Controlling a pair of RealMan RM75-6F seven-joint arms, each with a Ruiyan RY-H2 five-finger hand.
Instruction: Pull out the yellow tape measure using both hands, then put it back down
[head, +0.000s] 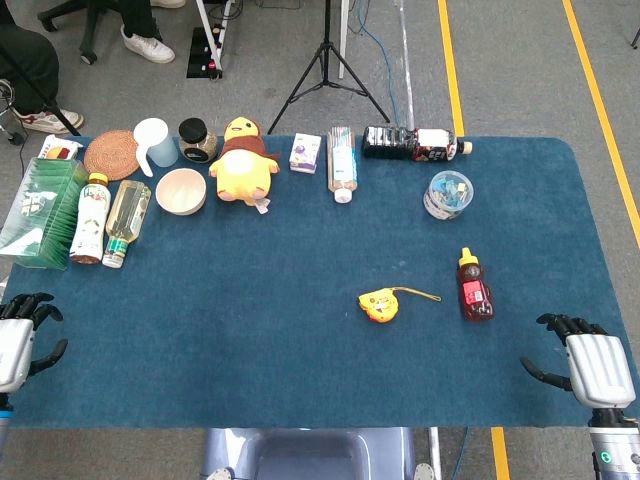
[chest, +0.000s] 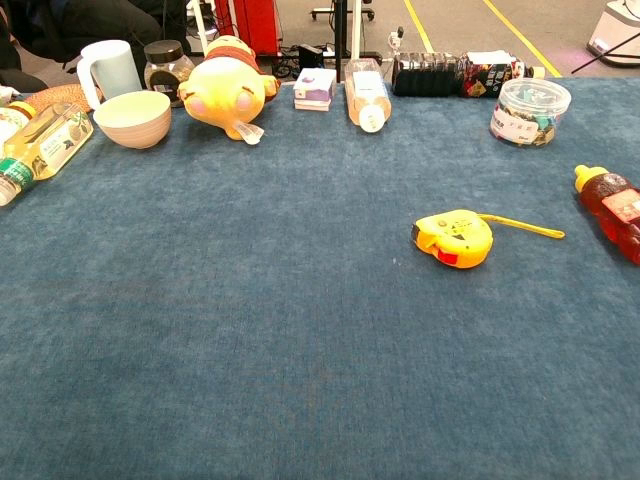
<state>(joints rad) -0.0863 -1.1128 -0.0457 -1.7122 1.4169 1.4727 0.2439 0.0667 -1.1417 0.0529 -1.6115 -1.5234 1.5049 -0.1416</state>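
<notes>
So the round yellow plastic tape measure (head: 381, 305) is lying flat on the blue cloth table (head: 300, 340), its wrist strap stretching out toward the amber squeeze bottle (head: 474, 286) just beside it. My left hand (head: 22, 335) and right hand (head: 588, 362) both sit well apart from it, fingers spread, holding nothing.

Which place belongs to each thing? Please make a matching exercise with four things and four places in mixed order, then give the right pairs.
Things:
1. yellow tape measure
2. red sauce bottle
3. plush duck
4. left hand

Places:
A. at the near left edge of the table
B. just right of the tape measure
C. back row, beside the bowl
D. right of centre, wrist strap stretched out

Pairs: 1-D, 2-B, 3-C, 4-A
</notes>
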